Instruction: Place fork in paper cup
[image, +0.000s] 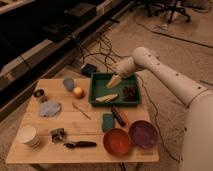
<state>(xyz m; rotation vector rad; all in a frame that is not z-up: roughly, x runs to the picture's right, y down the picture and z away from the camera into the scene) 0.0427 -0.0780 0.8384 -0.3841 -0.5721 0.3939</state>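
Note:
The fork (81, 110) is a thin pale utensil lying flat on the wooden table (90, 131), left of centre. The paper cup (28, 135) is a cream cylinder standing upright near the table's front left corner, far from the fork. My gripper (114, 81) hangs over the back part of the green tray (98, 89), well to the right of and behind the fork. It holds nothing that I can see. The white arm (165, 75) reaches in from the right.
The tray holds two pale items (107, 98) and a dark item (131, 92). On the table are a blue-grey cup (68, 83), an orange fruit (78, 92), a dark tin (39, 93), a blue cloth (50, 108), a teal sponge (108, 122), black-handled tools (118, 115), a red bowl (117, 141) and a purple bowl (143, 134).

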